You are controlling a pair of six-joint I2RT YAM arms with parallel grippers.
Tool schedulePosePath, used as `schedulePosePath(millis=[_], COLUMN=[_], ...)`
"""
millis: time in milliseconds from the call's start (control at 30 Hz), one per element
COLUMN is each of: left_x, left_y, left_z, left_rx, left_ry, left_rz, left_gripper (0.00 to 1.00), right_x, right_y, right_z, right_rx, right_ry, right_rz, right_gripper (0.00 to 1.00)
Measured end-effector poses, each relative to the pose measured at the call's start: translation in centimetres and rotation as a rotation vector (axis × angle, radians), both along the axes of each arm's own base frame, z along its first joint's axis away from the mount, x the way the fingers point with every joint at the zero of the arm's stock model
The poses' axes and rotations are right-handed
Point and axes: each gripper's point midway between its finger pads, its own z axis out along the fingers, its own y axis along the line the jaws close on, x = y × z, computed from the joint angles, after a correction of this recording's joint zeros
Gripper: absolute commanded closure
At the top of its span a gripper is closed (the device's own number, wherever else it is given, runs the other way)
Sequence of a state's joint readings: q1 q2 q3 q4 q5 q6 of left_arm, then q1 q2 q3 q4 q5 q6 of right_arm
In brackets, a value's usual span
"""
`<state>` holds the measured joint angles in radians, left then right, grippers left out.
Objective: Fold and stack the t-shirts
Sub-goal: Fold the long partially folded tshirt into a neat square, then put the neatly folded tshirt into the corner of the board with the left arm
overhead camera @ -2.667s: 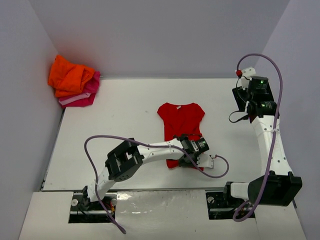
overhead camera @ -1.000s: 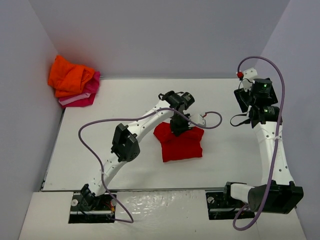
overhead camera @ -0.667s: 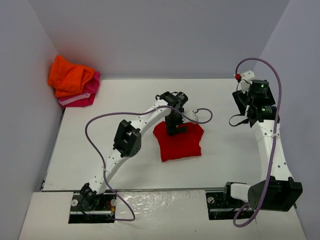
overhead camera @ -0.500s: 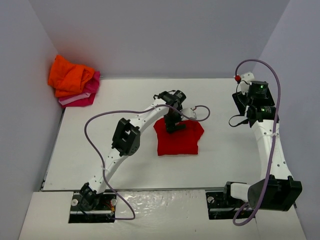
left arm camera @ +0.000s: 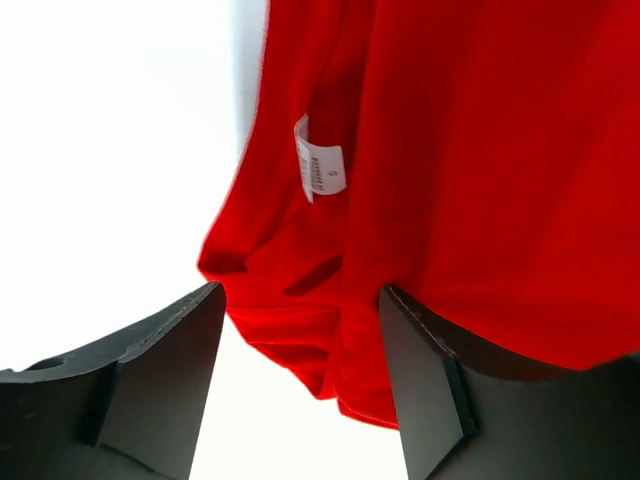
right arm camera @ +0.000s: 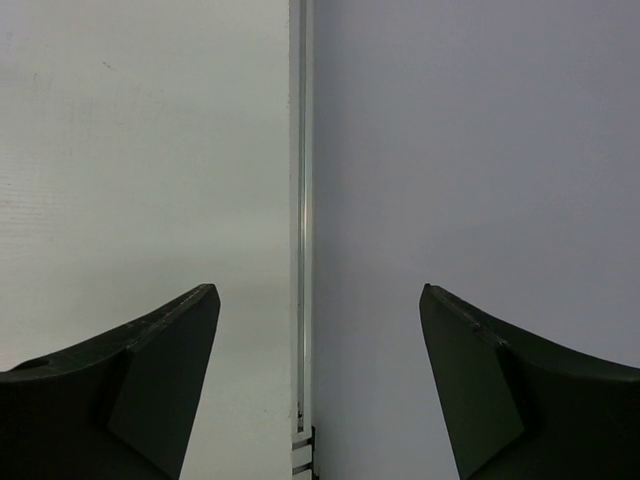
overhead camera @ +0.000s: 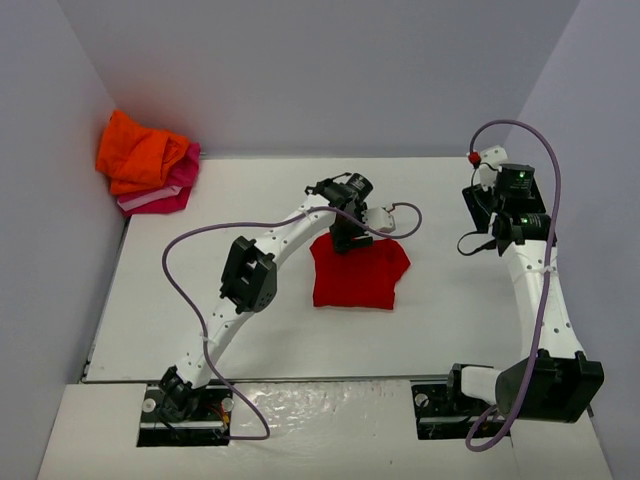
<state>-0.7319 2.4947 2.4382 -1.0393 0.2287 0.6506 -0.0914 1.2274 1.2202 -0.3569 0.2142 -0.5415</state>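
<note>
This looked like a robot lab, a place for testing machines. Two white robot arms, the left arm point(overhead camera: 290, 235) and the right arm point(overhead camera: 540, 300), were bolted side by side to the near edge of a plain white table point(overhead camera: 450, 320). Bare grey walls point(overhead camera: 330, 70) stood close around the table like a box. Purple cables point(overhead camera: 165, 268) looped off both arms
</note>
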Motion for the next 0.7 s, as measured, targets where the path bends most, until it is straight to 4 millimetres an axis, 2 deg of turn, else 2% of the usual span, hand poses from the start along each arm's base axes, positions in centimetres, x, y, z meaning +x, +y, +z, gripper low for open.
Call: schedulePosePath(millis=[100,233,367,433,500,567,633,700], left_x=[0.5,1.3,2.0,1.6,0.2,-1.4,-3.5,-5.6], left_y=[-0.3,0.5,3.9,6.6,9.1,10.5,11.4,11.1], left_z=[0.8,3.6,7.7,9.2,9.6,9.3,8.0,6.4], left_rx=[-0.022,-0.087,-0.160,-0.199,-0.199,-0.218,-0.224,-0.234], left_ry=[-0.019,-0.041,-0.025,0.020,0.085,0.161,0.277,0.409], left_rz=[0.019,0.098,0.228,0.306,0.367,0.410,0.447,0.462], left_gripper=[0.34,0.32,0.32,0.32,0.32,0.31,0.30,0.29], right_x=[0.0,0.0,-0.3,-0.5,-0.8,-1.2,-1.5,-2.0], right_y=[0.3,1.6,3.4,4.2,4.7,5.2,5.6,6.0], right_z=[-0.3,-1.0,-1.8,-1.9,-1.9,-1.7,-1.4,-1.1], right_rx=[0.012,0.066,0.146,0.181,0.204,0.225,0.243,0.265], right_ry=[0.005,0.023,0.048,0.046,0.042,0.032,0.021,0.011], right_rz=[0.014,0.072,0.137,0.162,0.179,0.190,0.199,0.205], right_gripper=[0.18,0.18,0.18,0.19,0.19,0.19,0.19,0.19])
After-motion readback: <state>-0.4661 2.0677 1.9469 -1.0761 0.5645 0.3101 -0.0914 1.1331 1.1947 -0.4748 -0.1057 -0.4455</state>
